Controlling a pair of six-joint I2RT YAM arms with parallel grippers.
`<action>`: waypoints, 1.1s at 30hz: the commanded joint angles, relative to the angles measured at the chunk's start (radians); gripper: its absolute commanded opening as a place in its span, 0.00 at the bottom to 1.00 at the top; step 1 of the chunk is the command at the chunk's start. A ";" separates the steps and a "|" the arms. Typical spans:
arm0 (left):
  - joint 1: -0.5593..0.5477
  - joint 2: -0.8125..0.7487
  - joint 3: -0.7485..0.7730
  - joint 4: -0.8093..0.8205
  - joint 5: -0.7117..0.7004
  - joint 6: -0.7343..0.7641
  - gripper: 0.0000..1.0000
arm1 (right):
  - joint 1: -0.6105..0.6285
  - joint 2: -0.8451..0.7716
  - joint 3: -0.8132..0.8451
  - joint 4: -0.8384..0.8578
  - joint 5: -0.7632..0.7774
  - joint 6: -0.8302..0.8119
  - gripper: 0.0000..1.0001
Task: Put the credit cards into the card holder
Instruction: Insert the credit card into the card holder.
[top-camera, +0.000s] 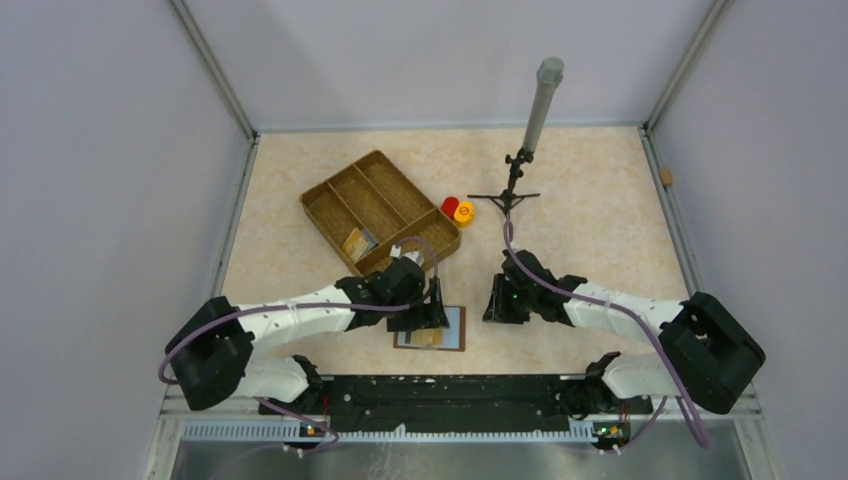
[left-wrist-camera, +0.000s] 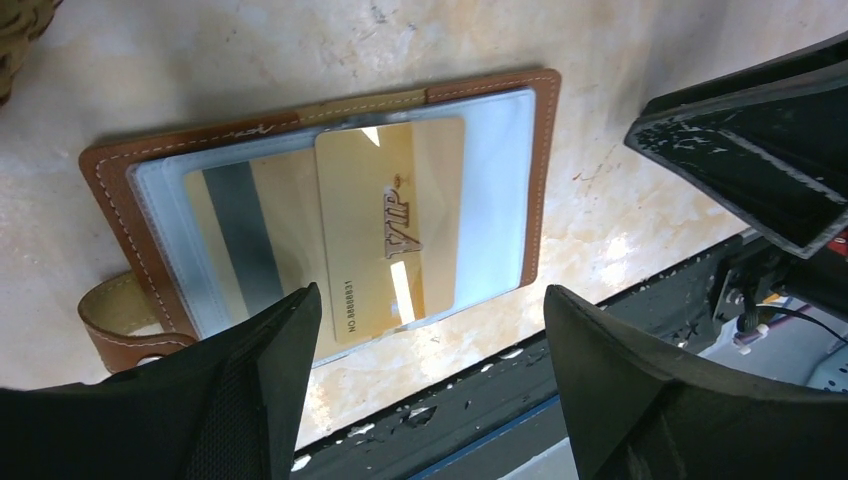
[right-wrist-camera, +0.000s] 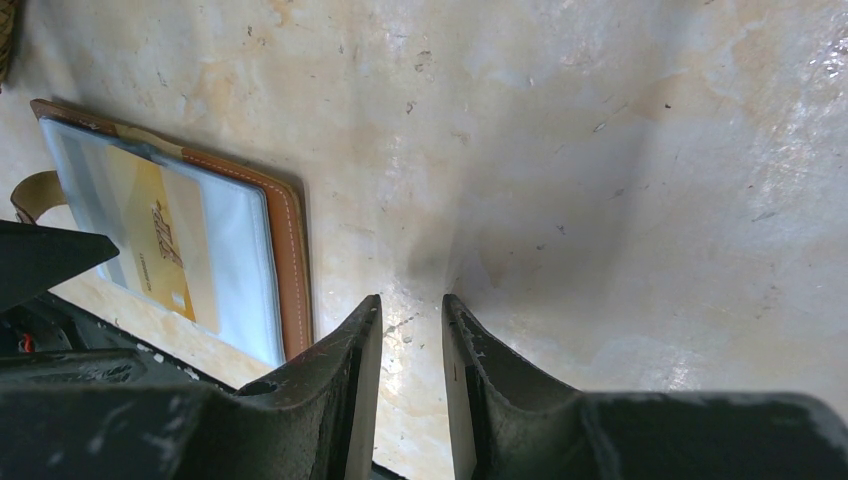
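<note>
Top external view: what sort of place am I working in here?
Most likely a lab robot test cell: plain walls box in a beige table, a black mounting rail runs along its near edge, and a grey pole on a tripod stands on it.

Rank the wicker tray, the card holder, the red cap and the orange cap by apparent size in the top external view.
1. wicker tray
2. card holder
3. red cap and orange cap: smallest, too alike to rank.
</note>
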 joint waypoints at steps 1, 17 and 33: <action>-0.004 0.023 -0.010 0.018 -0.008 -0.020 0.85 | 0.013 -0.010 -0.020 -0.013 0.023 -0.004 0.28; -0.017 0.059 -0.067 0.228 0.076 -0.062 0.85 | 0.017 -0.002 -0.017 -0.011 0.025 -0.005 0.28; -0.040 0.082 -0.073 0.403 0.086 -0.076 0.86 | 0.023 0.008 -0.014 -0.008 0.022 -0.004 0.28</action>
